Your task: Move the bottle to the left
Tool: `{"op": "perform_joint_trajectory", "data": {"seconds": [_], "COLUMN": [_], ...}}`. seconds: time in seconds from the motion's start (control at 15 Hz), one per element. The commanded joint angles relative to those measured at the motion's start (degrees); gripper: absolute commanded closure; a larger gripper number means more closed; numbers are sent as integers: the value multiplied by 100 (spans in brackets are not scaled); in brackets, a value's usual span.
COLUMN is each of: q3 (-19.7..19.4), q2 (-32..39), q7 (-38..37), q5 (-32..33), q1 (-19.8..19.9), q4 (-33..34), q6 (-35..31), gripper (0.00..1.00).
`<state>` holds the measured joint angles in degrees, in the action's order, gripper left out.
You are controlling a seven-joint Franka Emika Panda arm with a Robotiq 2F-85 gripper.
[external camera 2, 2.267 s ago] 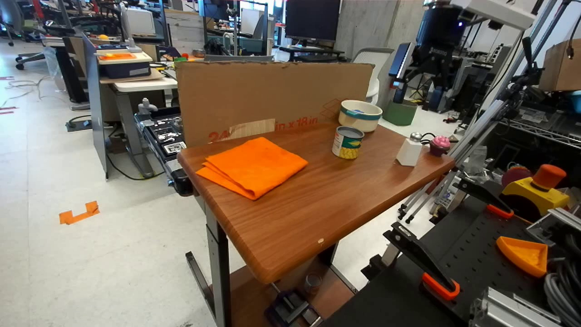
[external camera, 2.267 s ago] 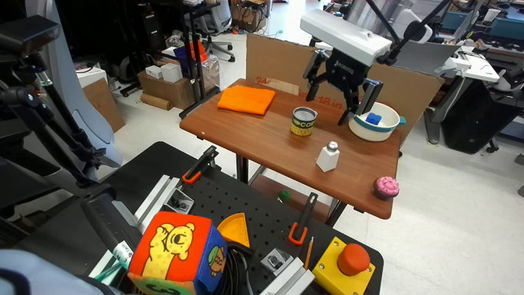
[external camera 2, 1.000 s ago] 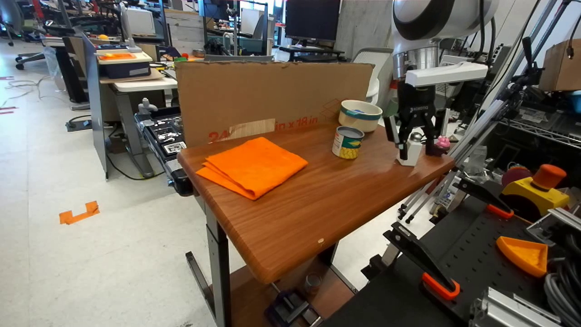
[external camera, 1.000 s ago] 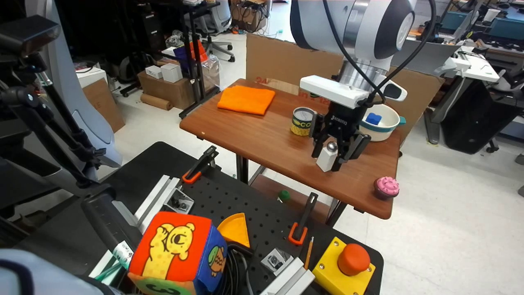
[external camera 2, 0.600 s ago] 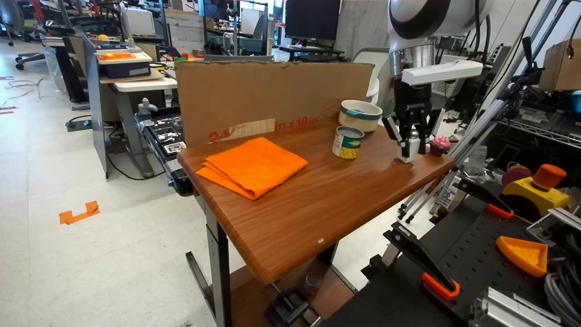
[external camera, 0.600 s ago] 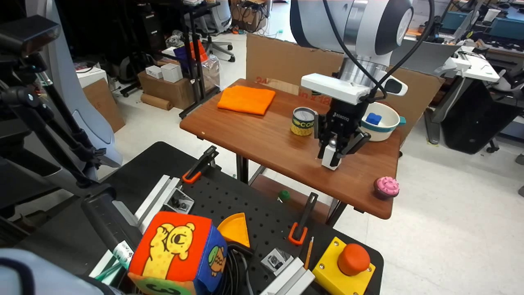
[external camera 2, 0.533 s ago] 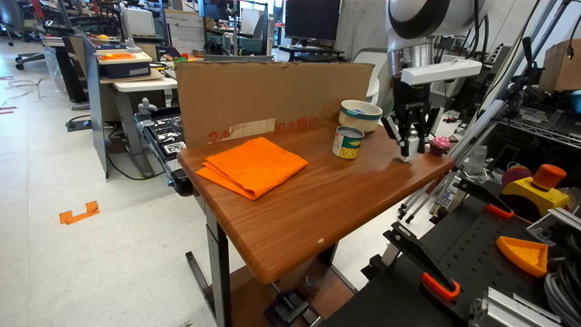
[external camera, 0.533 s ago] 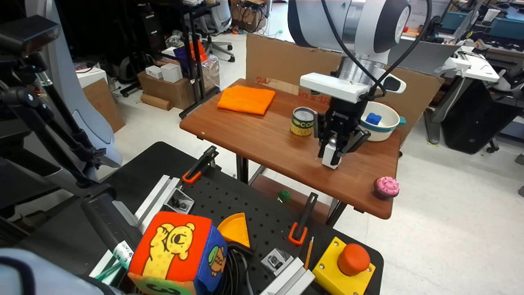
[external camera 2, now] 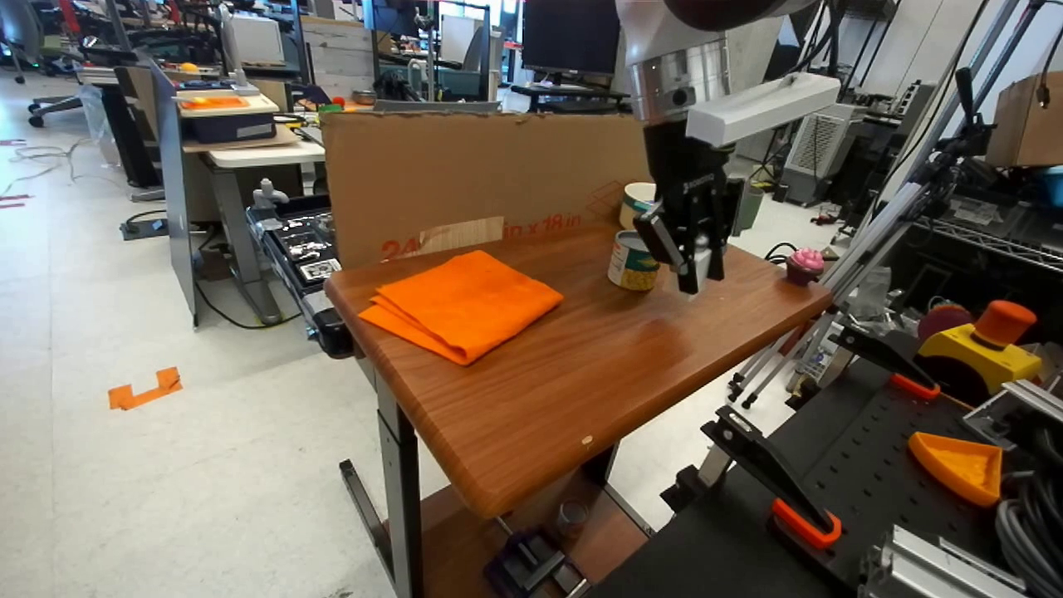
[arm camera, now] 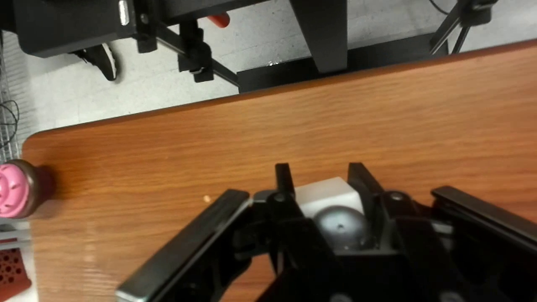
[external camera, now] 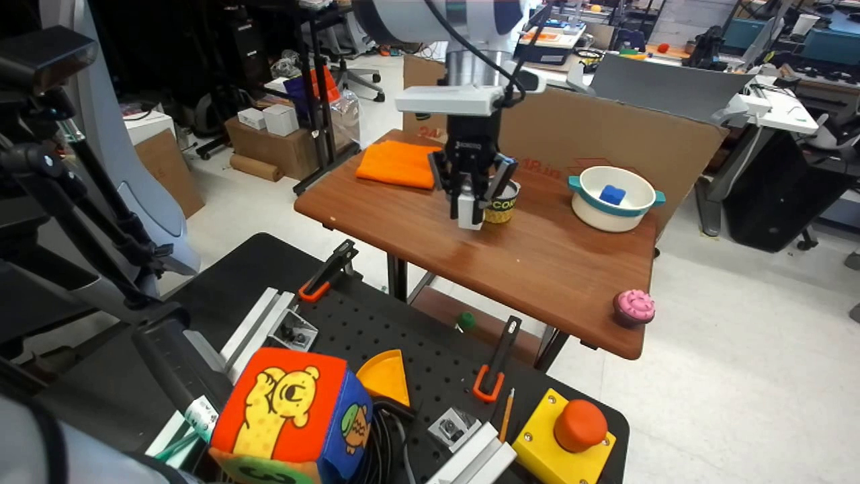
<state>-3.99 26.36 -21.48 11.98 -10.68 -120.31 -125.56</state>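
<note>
The bottle is a white, square-sided shaker with a rounded silver top. My gripper is shut on the bottle, a finger on either side of its body. In both exterior views the bottle hangs slightly tilted above the wooden table, with a faint reflection beneath it. Seen from the wrist, its white body sits between the two black fingers. Part of its body is hidden by the fingers in every view.
A corn can stands close behind the gripper, partly covered by it. An orange cloth lies at one end of the table. A cream bowl is near the cardboard wall, and a pink cupcake sits at a corner.
The gripper closed on the bottle, then lifted it off the table. Both have moved away from the cupcake, past the can's front in an exterior view, toward the orange cloth.
</note>
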Motion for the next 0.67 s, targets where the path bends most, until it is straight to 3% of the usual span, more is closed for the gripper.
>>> {"op": "perform_joint_trajectory", "data": {"seconds": [0.0,0.27,0.6], "q3": [397,811,936], "q2": [-264,-169,-5], "q7": [187,618,1160], "q5": [1,-430,-1248], "q1": [-167,-104,152], "q4": [-387,-335,-60], "q6": [-28,-6,198], "gripper": [88,88,88]}}
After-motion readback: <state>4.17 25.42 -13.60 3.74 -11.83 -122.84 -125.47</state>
